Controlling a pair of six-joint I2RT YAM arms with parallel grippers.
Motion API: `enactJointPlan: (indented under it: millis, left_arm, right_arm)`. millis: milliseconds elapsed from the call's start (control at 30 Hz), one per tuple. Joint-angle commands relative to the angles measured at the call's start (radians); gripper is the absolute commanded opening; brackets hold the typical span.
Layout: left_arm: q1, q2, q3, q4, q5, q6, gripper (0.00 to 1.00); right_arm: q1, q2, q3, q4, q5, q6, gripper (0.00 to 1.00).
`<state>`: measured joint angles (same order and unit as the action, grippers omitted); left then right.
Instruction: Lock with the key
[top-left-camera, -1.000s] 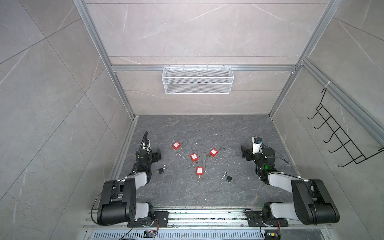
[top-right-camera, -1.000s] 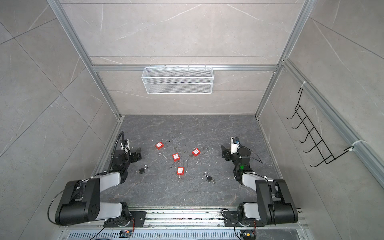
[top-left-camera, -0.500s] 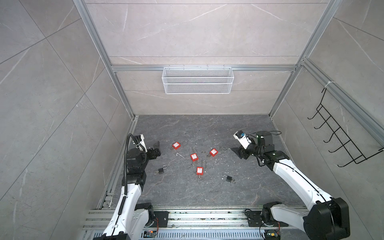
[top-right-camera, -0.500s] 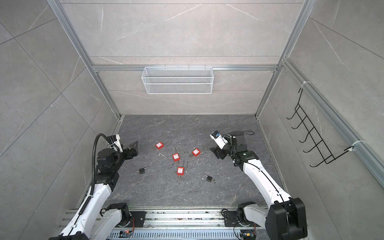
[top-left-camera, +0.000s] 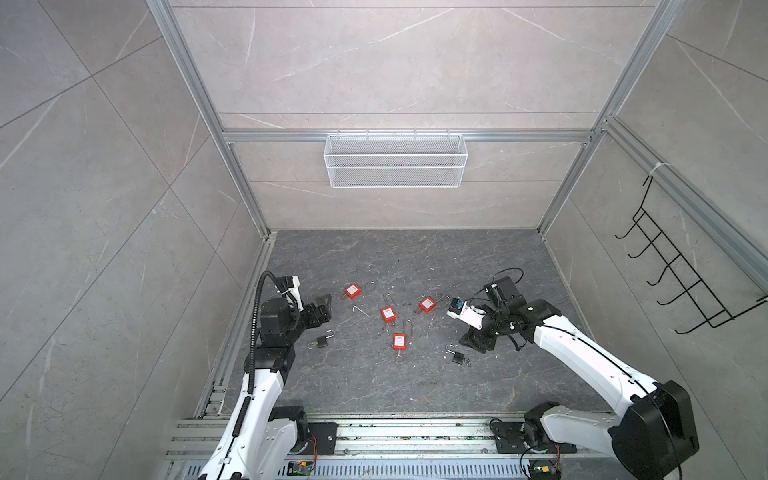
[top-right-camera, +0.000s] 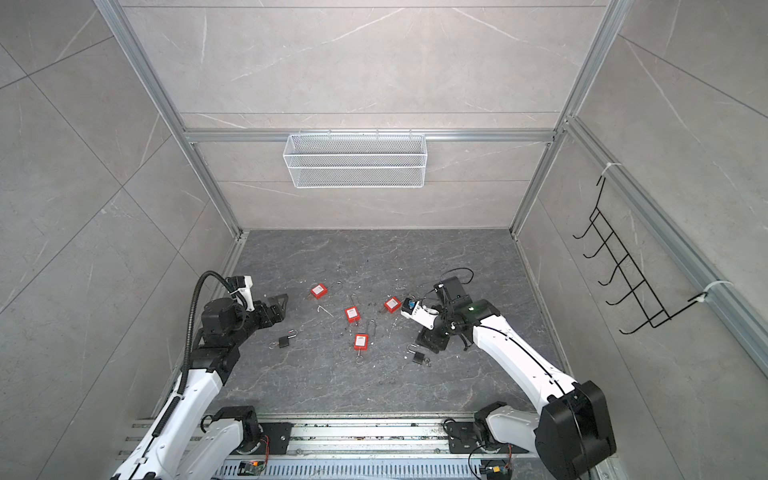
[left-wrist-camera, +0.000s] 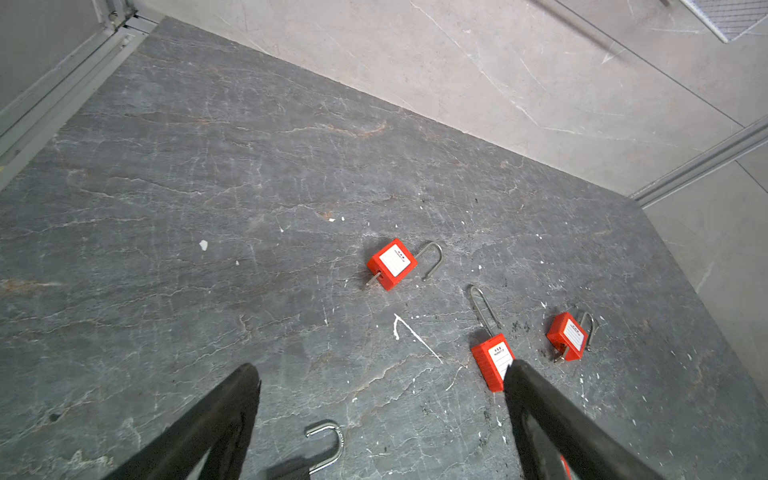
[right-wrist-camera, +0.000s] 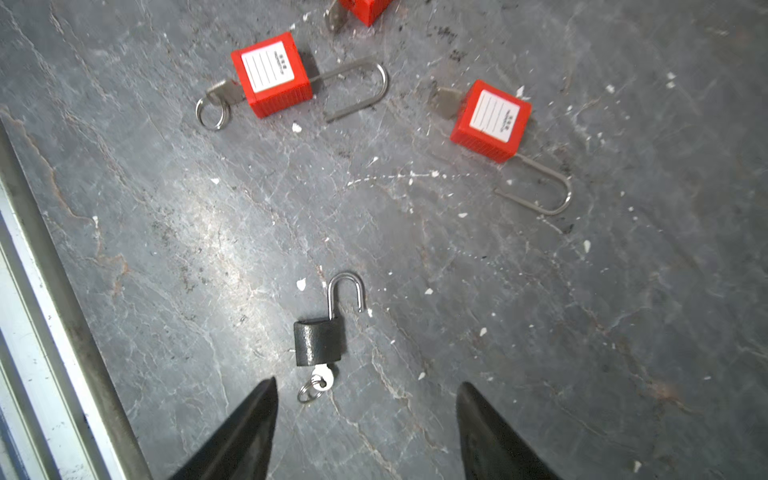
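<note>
**Supervisor:** What can't you confirm on the left wrist view?

**Operator:** The black padlock (left-wrist-camera: 328, 442): I see its shackle only; the body runs off the frame. One of the left fingers (left-wrist-camera: 540, 415) covers part of a long-shackle red padlock (left-wrist-camera: 490, 357).

**Supervisor:** Right wrist view?

**Operator:** A second red padlock (right-wrist-camera: 365, 8) is cut by the edge; white label (right-wrist-camera: 268, 66) print is unreadable.

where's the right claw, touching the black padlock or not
Apart. Right wrist view shows bare floor between the right claw and the black padlock.
</note>
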<state>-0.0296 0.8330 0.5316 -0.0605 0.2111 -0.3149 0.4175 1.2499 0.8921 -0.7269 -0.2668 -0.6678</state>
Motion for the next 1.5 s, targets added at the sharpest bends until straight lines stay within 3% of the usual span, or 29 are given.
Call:
enactJointPlan:
  millis: [0,533,1067,1467]
  left_arm:
    - [-0.032,0.015,0.051,0.001,-0.017,-0.011,0.94]
    - [-0.085,0.038,0.061,-0.021,-0.057,0.006,0.94]
    - [-0.106,0.055,0.051,-0.021,-0.064,0.019,0.94]
    - [-0.111,0.072,0.059,-0.031,-0.072,0.017,0.94]
  right_arm:
    - [0.023,0.041,-0.026,-0.028,0.075,0.047,0.70]
    - [0.154,0.223,-0.036,-0.021,0.172,0.085,0.64]
    - [0.173,0.293,-0.048,0.003,0.186,0.123,0.62]
    - [0.178,0.337,-0.048,0.026,0.185,0.135,0.55]
